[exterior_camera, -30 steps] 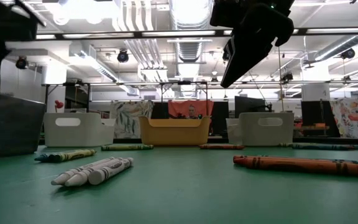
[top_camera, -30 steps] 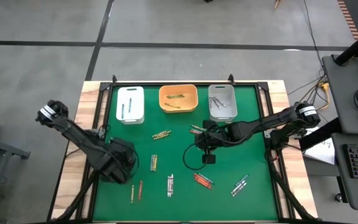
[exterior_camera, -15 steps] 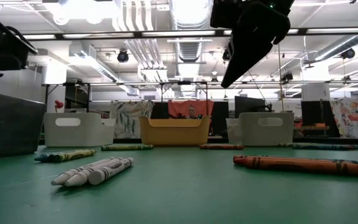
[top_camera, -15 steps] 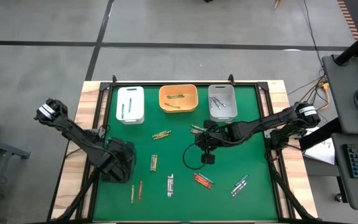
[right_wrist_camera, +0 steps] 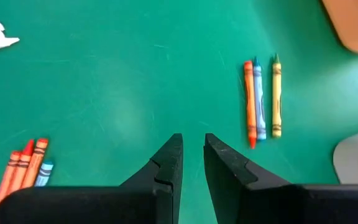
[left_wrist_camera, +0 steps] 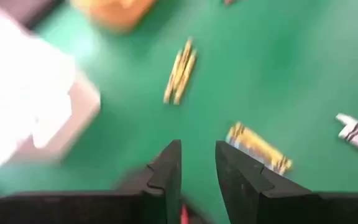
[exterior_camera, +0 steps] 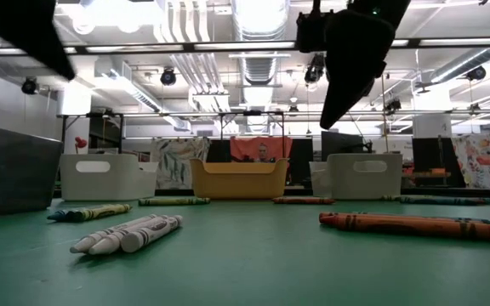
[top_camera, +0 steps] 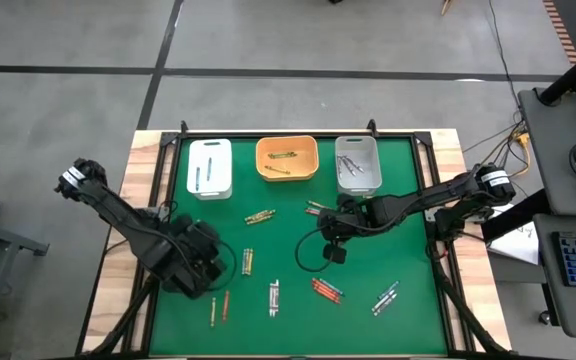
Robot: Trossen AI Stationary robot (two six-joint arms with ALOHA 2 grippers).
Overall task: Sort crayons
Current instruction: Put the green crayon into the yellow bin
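Two grippers are seen empty above the green mat (top_camera: 288, 225), fingers slightly parted: the left gripper (top_camera: 220, 262) at eight o'clock, the right gripper (top_camera: 330, 232) near centre among scattered crayons (top_camera: 326, 290).

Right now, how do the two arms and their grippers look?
Both arms are dark, jointed, with a white band near the base. A black cable loops under the right arm. The left gripper and right gripper each have two black, wedge-shaped fingers.

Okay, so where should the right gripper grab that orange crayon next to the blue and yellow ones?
Probably mid-shaft, from straight above. The orange crayon lies flat on the mat against the blue crayon, so only its outer side is free; the right gripper should straddle it or nudge it clear first.
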